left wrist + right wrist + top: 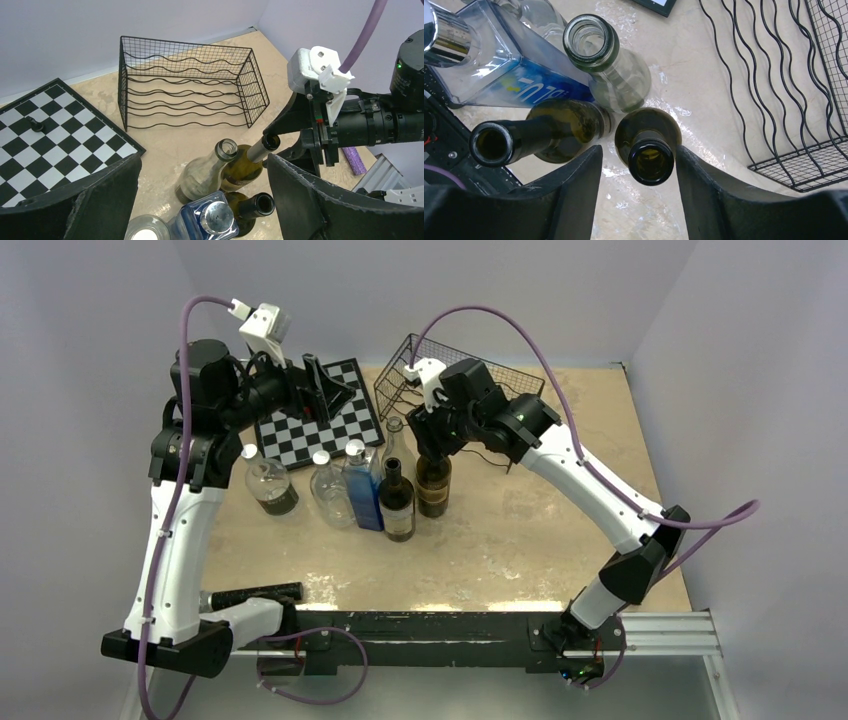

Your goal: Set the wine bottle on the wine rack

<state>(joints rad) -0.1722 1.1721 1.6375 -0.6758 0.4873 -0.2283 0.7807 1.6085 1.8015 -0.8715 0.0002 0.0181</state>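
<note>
The work surface is a table (pixel 540 540) with a beige, mottled, stone-like top. Whitish scuffs and a pale patch of glare lie along its near edge. Three plain walls of pale lavender-grey enclose it: a left wall (pixel 70 390), a far wall (pixel 430 285) and a right wall (pixel 765 390). The far and right walls meet in a corner at the table's far right. A dark bar (pixel 440 625) runs along the near edge, and a ribbed metal rail (pixel 675 632) continues it to the right. Lighting is even and diffuse, and shadows on the table top are soft.
</note>
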